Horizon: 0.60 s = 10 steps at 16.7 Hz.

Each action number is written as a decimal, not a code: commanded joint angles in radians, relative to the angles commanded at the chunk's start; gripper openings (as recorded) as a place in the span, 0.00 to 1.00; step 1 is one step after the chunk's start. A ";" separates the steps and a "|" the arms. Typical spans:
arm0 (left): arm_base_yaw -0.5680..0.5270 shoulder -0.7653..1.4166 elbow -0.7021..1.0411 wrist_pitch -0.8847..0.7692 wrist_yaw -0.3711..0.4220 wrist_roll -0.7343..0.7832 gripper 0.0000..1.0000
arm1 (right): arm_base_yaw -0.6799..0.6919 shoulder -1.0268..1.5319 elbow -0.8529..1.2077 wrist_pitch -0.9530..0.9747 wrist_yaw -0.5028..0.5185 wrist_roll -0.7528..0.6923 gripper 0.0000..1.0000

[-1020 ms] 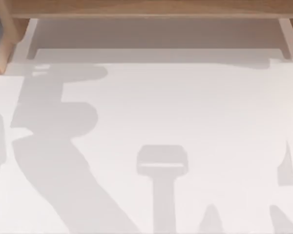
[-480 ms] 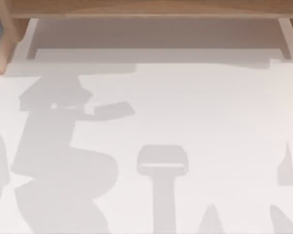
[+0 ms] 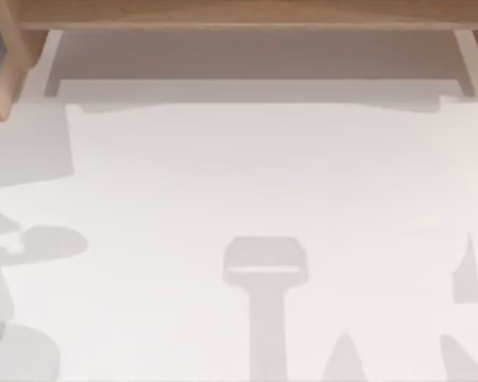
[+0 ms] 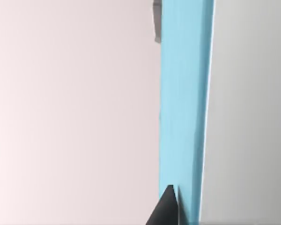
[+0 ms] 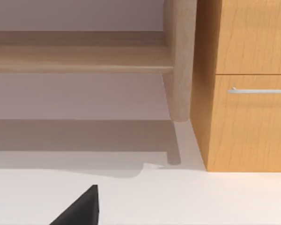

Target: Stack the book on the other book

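Top view: white table (image 3: 239, 175) with a wooden shelf (image 3: 239, 12) running along its far edge and a pale recess beneath the shelf. Grey shadows lie on the table: a blocky one at the left edge, a T-shaped one near the middle of the near edge, and smaller pointed ones toward the right. A dark bluish sliver sits at the far left corner; I cannot tell what it is. Left wrist view: the blue book (image 4: 182, 108) appears as one long, narrow, light-blue band running straight away from the camera, with a pale surface along one side and a grey surface along the other. The dark tip of the left gripper (image 4: 167, 208) lies against the near end of that band, touching or just overlapping it. Grip state of the left gripper: cannot tell; whether it is clamped on the book is not shown. A small grey shape (image 4: 157, 21) sits beside the far end of the book. Right wrist view: the camera looks level across the table toward a wooden cabinet (image 5: 248, 117) with a metal drawer handle (image 5: 260, 90), a round wooden post (image 5: 180, 61) just beside it, and a shelf board meeting the post. The dark tip of the right gripper (image 5: 79, 211) hangs low over the table, well apart from the cabinet. Grip state of the right gripper: cannot tell.
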 joint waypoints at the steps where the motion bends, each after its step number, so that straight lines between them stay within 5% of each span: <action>1: 0.021 -0.001 -0.035 -0.013 0.008 0.088 0.00 | 0.000 0.000 0.000 0.000 0.000 0.000 1.00; 10: 0.045 0.092 -0.292 -0.156 0.092 0.633 0.00 | 0.000 0.000 0.000 0.000 0.000 0.000 1.00</action>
